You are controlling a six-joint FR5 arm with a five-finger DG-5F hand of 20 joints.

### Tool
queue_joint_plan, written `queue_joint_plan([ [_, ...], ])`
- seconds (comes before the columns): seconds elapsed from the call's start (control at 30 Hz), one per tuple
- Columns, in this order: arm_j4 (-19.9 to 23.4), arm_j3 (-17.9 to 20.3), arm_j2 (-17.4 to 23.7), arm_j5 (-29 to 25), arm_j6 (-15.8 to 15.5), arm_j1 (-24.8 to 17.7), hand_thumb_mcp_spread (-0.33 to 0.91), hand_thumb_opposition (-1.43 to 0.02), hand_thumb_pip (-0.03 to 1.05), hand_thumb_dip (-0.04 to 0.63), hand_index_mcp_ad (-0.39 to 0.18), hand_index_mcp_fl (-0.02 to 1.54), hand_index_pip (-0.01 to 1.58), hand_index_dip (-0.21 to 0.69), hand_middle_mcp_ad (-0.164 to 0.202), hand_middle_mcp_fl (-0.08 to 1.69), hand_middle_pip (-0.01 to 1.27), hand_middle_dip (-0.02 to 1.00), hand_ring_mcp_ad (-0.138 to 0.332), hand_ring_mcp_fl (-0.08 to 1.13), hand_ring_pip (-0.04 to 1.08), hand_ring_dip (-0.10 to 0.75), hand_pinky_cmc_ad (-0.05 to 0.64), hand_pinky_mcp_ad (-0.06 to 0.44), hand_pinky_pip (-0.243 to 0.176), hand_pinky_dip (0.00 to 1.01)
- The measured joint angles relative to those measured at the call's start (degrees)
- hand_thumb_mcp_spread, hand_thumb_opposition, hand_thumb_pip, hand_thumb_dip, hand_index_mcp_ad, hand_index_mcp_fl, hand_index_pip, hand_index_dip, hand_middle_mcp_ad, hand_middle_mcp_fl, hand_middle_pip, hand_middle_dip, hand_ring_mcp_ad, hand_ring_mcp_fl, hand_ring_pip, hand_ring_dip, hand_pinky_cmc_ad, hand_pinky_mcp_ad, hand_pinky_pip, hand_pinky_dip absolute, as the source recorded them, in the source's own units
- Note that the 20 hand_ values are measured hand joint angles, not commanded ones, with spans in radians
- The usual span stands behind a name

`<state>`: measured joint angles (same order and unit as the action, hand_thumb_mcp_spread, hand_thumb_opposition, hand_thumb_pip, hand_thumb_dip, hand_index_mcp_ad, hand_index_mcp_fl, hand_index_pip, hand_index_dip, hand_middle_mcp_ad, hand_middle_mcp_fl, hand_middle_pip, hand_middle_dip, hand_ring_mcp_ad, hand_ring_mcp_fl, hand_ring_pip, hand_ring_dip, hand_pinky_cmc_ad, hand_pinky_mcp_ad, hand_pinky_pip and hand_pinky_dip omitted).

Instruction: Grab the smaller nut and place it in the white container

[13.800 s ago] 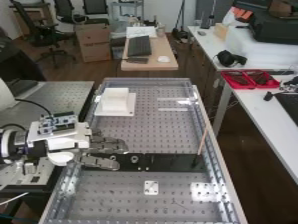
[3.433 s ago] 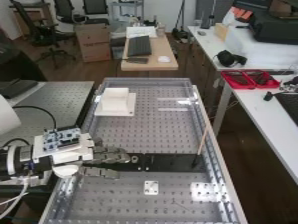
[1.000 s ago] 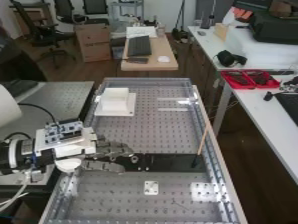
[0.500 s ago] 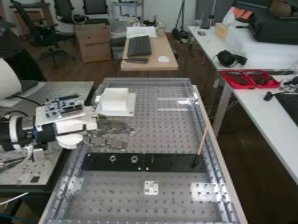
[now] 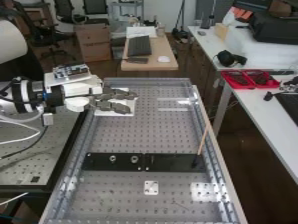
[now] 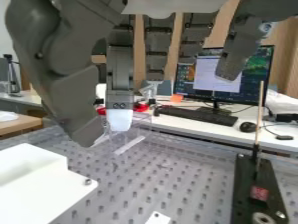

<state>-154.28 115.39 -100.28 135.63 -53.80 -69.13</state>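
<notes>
Probably the task is past its middle: the hand (image 5: 114, 106) is at the white container (image 6: 40, 157), well apart from the black bar (image 5: 166, 162), which suggests that the picking has been tried; the likely remainder is to lower a little if needed, let the smaller nut drop inside, and back away. Whether the hand is wide, narrow or holding the nut, I cannot tell; where the smaller nut is, I cannot tell either, so neither the pick nor the drop can be called done; on the bar stand the larger nut (image 5: 113, 158) and, just beside it, the bearing (image 5: 134, 158), both upright parts of the row and neither one wanted here.

As for the views, the high view gives the layout: the hand covers much of the container at the bench's far end, and a thin stick (image 5: 203, 137) rises from the bar; the wrist view gives the container's white wall from close by, a screw head (image 6: 87, 181) near the corner of its base, a red patch (image 6: 259, 193) on the bar, and a round metal part (image 6: 263, 218); beyond the bench stand a monitor (image 6: 258, 75) and a keyboard (image 6: 196, 115).
</notes>
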Motion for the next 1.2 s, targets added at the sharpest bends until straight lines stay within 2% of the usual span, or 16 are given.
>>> queue_joint_plan([
  [0.23, 1.8, 3.3, 3.3, -6.1, 3.8, -7.9, 0.40, -0.85, 0.66, 0.218, -0.126, 0.35, 1.54, 0.112, 0.028, 0.21, 0.12, 0.20, 0.089, 0.00, 0.10, 0.086, 0.347, 0.279, -0.010, 0.28],
  [0.27, 1.9, 3.4, 3.4, -6.2, 3.9, -8.1, 0.40, -0.85, 0.66, 0.218, -0.126, 0.35, 1.54, 0.108, 0.030, 0.21, 0.12, 0.20, 0.093, 0.00, 0.10, 0.086, 0.347, 0.278, -0.010, 0.28],
  [0.53, 7.4, 6.8, 4.3, -13.7, 8.8, -15.4, 0.40, -0.85, 0.66, 0.218, -0.126, 0.35, 1.54, 0.112, 0.033, 0.21, 0.12, 0.20, 0.096, 0.00, 0.10, 0.086, 0.347, 0.279, -0.010, 0.28],
  [0.8, 11.4, 9.4, 3.7, -18.4, 11.9, -20.4, 0.40, -0.85, 0.66, 0.218, -0.126, 0.35, 1.54, 0.113, 0.030, 0.21, 0.12, 0.21, 0.098, 0.00, 0.10, 0.086, 0.347, 0.279, -0.010, 0.28],
  [1.2, 12.5, 10.4, 1.0, -21.6, 14.1, -25.3, 0.40, -0.85, 0.66, 0.218, -0.126, 0.35, 1.54, 0.113, 0.033, 0.21, 0.12, 0.21, 0.096, 0.00, 0.10, 0.086, 0.347, 0.279, -0.010, 0.28],
])
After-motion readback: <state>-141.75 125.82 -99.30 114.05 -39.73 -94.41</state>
